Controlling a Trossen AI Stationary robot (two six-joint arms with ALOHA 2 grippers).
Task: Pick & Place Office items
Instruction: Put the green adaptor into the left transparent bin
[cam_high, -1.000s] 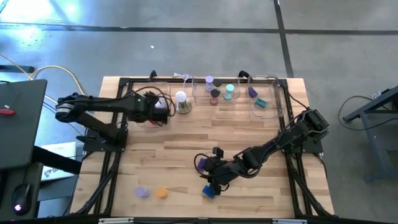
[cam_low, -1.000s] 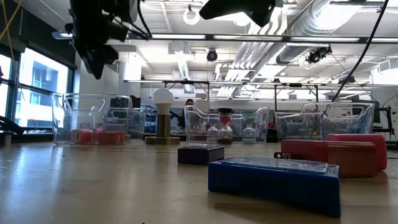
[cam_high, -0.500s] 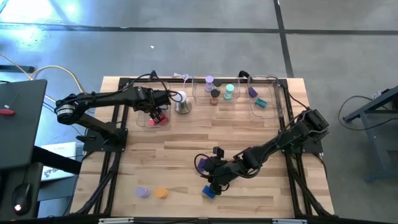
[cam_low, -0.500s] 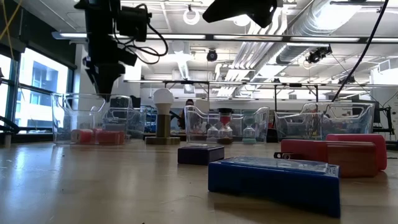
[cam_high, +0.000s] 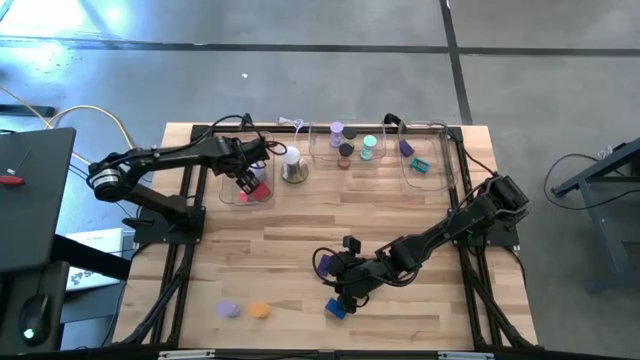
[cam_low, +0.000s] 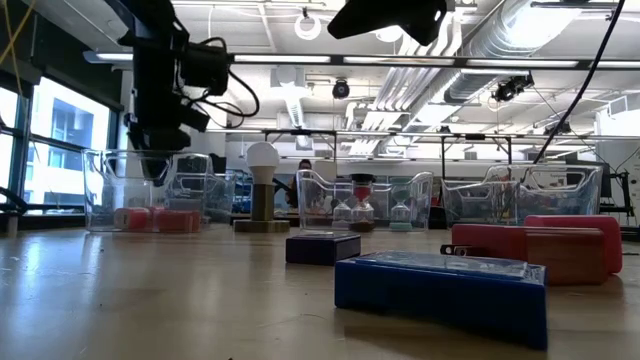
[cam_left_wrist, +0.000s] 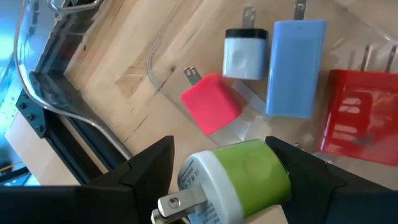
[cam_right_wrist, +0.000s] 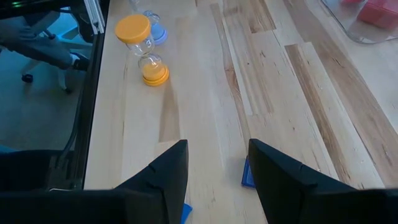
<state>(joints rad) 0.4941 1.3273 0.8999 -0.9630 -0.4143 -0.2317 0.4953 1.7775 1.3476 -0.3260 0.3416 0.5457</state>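
My left gripper (cam_high: 248, 180) (cam_left_wrist: 224, 177) reaches into the left clear tray (cam_high: 228, 196) at the table's far left, shut on a green-and-white plug block (cam_left_wrist: 245, 174). In the tray below lie a pink cube (cam_left_wrist: 210, 102), a white block (cam_left_wrist: 244, 55), a blue block (cam_left_wrist: 296, 65) and a red block (cam_left_wrist: 360, 112). My right gripper (cam_high: 345, 288) (cam_right_wrist: 214, 180) stands open above the table near its front. A blue block (cam_high: 336, 308) and a purple block (cam_high: 324, 263) lie beside it, with nothing between the fingers. My left gripper pinches the plug block's green body (cam_left_wrist: 261, 168) between its two fingers (cam_left_wrist: 149, 167), one on each side. The fingers slant steeply down from the table's left and lie across the block. The block is held down inside the tray, with its white pronged end (cam_left_wrist: 186, 190) sticking out sideways.
A white dome on a metal base (cam_high: 291, 164) stands right of the left tray. Two more clear trays (cam_high: 352, 160) (cam_high: 425, 180) with small pieces stand along the far edge. An orange hourglass (cam_right_wrist: 144, 50) and a lilac one (cam_high: 229, 309) lie near the front left. A red block (cam_low: 540, 248) shows in the low view.
My left gripper has come down into the left tray and tipped to point more steeply down, turning at the wrist, with the green plug block still between its fingers.
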